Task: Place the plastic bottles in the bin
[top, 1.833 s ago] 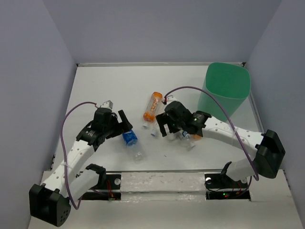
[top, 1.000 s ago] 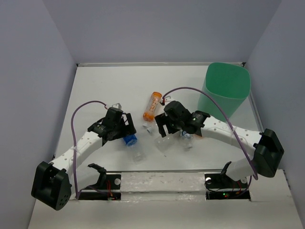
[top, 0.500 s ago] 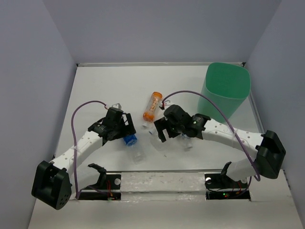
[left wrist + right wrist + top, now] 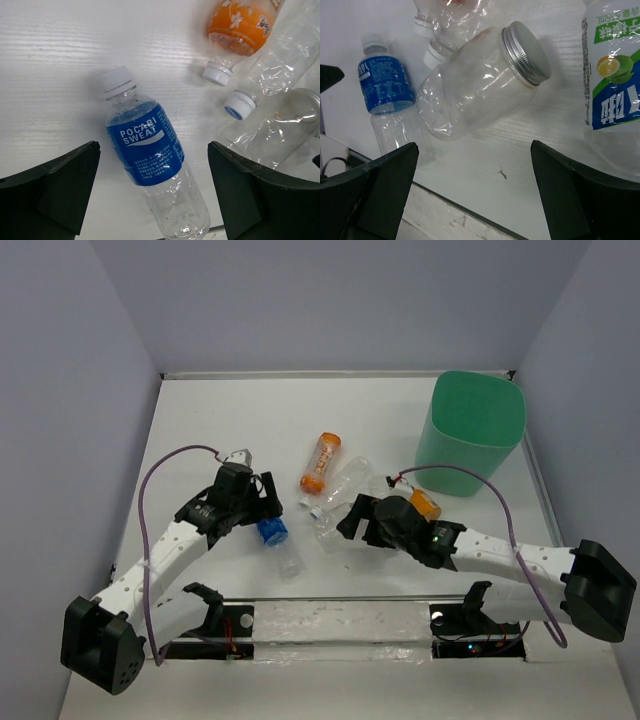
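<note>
A blue-labelled plastic bottle (image 4: 150,155) lies on the table between the fingers of my left gripper (image 4: 152,172), which is open and hovers over it (image 4: 265,498). An orange bottle (image 4: 320,462), a clear bottle (image 4: 342,483) and a clear jar with a metal lid (image 4: 480,85) lie mid-table. My right gripper (image 4: 350,520) is open just near of the jar, with bare table between its fingers (image 4: 474,150). A green-and-blue-labelled bottle (image 4: 615,85) lies to its right. A second orange bottle (image 4: 425,503) shows behind the right arm. The mint-green bin (image 4: 472,422) stands upright at the back right.
Grey walls close in the table on the left, back and right. The table's near edge (image 4: 445,200) runs just below my right gripper. The purple cables of both arms loop above the table.
My right gripper has stayed open and its arm has drawn back toward the near edge, uncovering the second orange bottle. The left gripper has stayed over the blue-labelled bottle.
</note>
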### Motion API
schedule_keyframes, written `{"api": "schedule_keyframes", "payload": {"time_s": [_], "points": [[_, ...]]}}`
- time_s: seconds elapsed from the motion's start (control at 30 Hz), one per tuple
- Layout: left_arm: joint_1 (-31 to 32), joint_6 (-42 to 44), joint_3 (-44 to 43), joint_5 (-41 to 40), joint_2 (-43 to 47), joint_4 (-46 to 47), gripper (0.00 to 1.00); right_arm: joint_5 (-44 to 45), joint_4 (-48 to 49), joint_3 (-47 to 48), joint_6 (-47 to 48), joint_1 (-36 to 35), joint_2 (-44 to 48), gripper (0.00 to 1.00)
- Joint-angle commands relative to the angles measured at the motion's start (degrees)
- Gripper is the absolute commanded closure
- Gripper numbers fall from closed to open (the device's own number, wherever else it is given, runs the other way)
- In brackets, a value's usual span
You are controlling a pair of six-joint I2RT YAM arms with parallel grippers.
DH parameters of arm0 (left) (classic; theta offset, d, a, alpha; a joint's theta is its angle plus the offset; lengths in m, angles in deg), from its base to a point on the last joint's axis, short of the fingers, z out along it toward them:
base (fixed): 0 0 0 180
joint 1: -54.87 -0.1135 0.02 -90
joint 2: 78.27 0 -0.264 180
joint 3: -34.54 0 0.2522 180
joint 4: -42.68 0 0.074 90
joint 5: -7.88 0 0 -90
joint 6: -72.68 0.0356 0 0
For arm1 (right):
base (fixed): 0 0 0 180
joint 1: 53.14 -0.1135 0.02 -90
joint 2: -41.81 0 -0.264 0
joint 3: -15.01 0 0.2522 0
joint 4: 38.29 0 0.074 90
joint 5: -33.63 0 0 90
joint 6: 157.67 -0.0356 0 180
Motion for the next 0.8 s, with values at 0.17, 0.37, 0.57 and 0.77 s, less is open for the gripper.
{"api": "schedule_keyframes", "payload": {"time_s": [0.17, 0.37, 0.57, 0.77], "points": [[0.2, 3.2, -3.2, -0.4, 7.3, 1.5, 0.01, 5.9, 13.8, 0.3, -15.0, -0.3, -8.6, 0.0], [0.2, 4.8, -4.6, 0.7, 8.0, 3.7, 0.01, 6.5, 14.2, 1.4, -20.8, -0.3, -14.7, 0.0], [0.2, 4.1, -3.2, 4.7, 8.8, 7.4, 0.01, 8.7, 14.0, 1.5, -21.6, -0.3, -17.3, 0.0], [0.2, 3.8, -0.8, 4.8, 9.1, 8.7, 0.01, 9.5, 14.6, 2.2, -21.9, -0.3, -21.0, 0.0]]}}
